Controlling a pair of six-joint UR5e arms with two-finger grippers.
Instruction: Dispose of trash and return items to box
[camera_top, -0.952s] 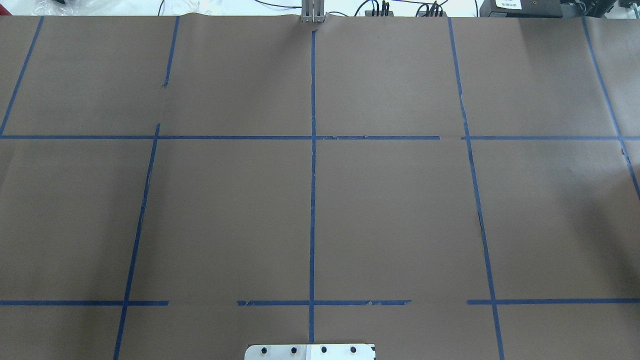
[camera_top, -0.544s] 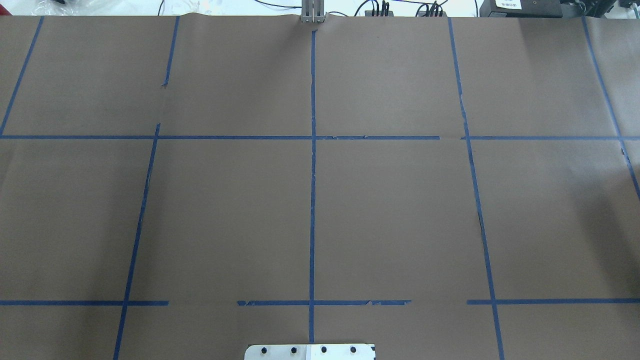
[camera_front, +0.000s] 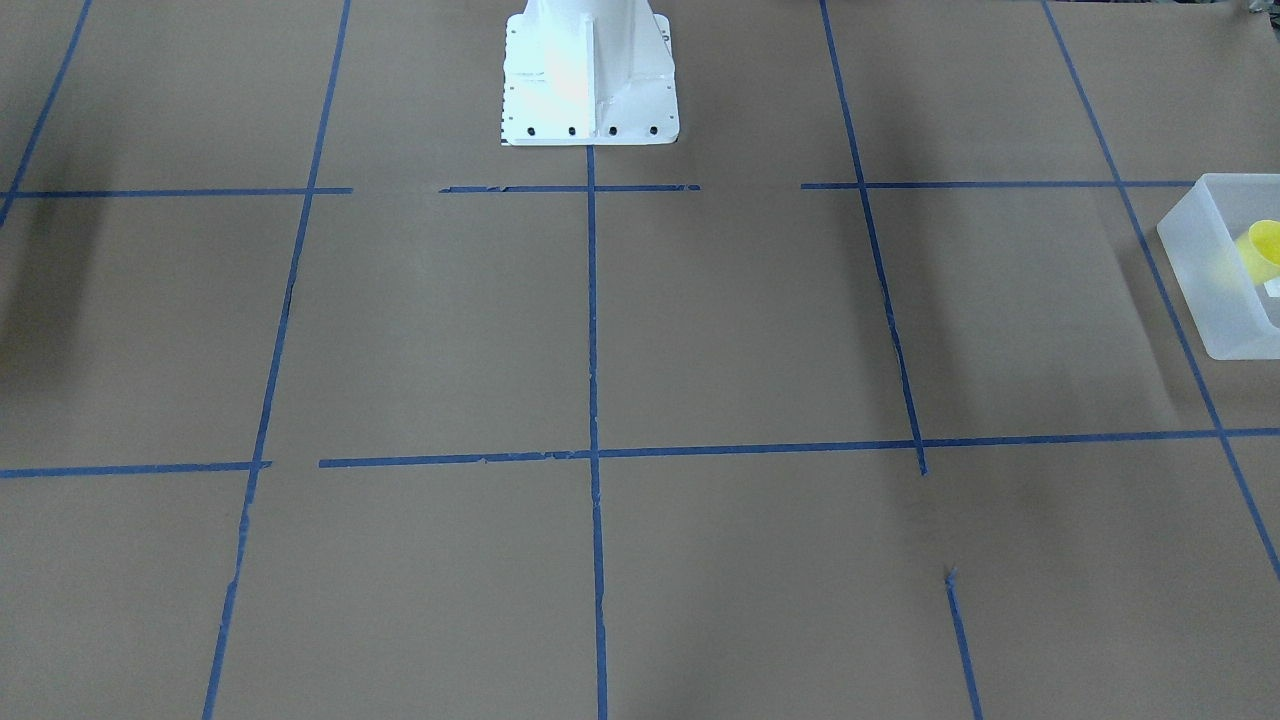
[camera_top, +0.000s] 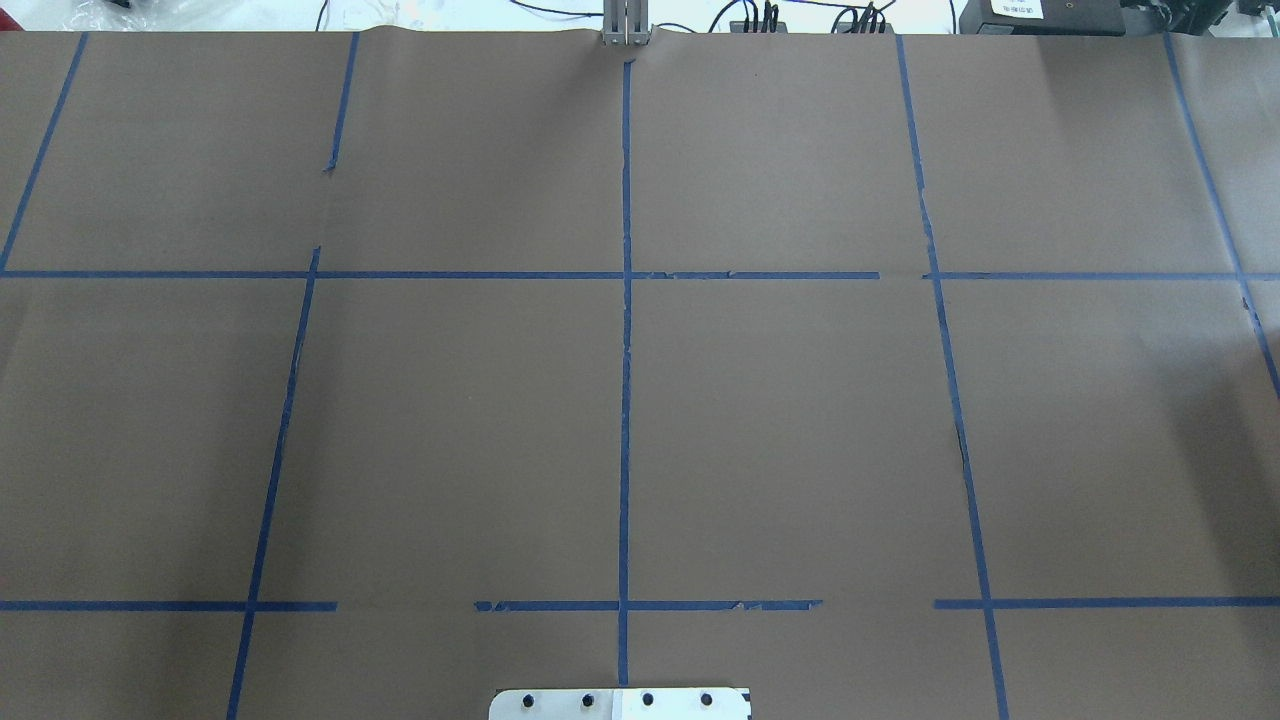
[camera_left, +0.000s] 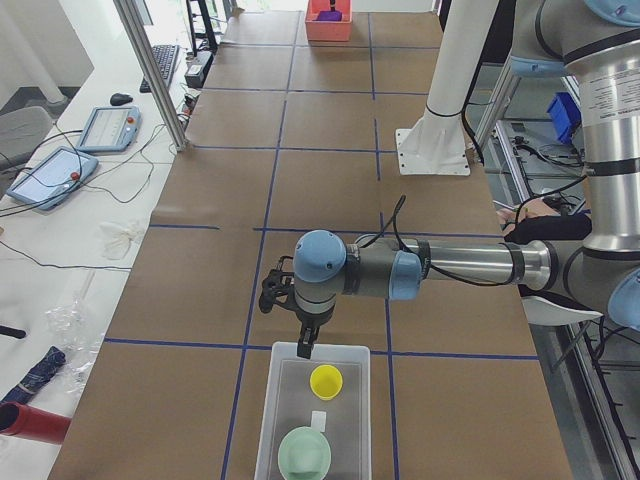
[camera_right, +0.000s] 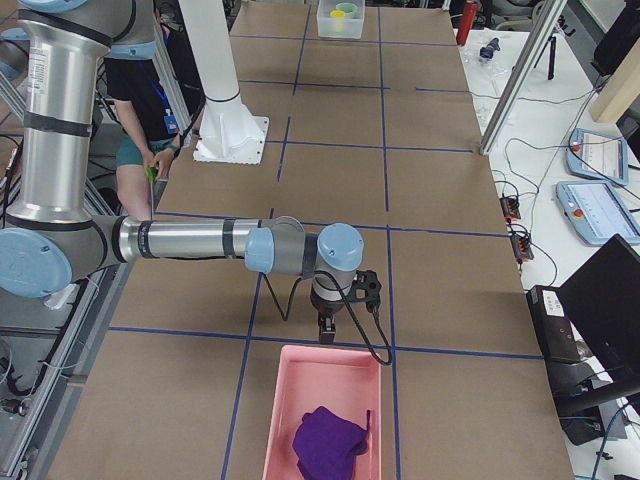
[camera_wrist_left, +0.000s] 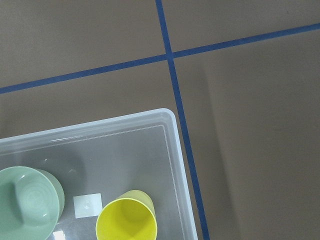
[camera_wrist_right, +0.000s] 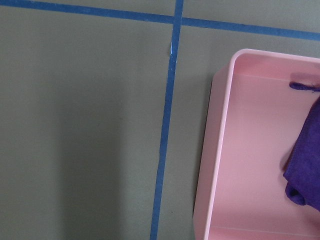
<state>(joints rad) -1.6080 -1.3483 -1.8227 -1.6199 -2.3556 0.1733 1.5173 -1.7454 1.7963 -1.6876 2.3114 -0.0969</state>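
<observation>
A yellow cup (camera_left: 326, 381) and a mint-green bowl (camera_left: 305, 455) stand upright inside the frosted box (camera_left: 352, 349) at the left end of the brown tabletop (camera_top: 800, 420), apparently already returned. The left fingers (camera_left: 305, 342) hang well above the box's rim. The right fingers (camera_right: 326, 330) hang over the edge of a pink bin (camera_right: 300, 385) holding a purple cloth (camera_right: 330, 440), likely the trash. I cannot tell whether either pair of fingers is spread or closed.

The left arm (camera_left: 460, 265) reaches out with its forearm level, and the wrist is bent so the left hand (camera_left: 306, 343) points straight down. The right arm (camera_right: 190, 240) has the same pose, forearm level and right hand (camera_right: 326, 330) pointing down. Whether either hand's fingers are parted or closed cannot be told.
</observation>
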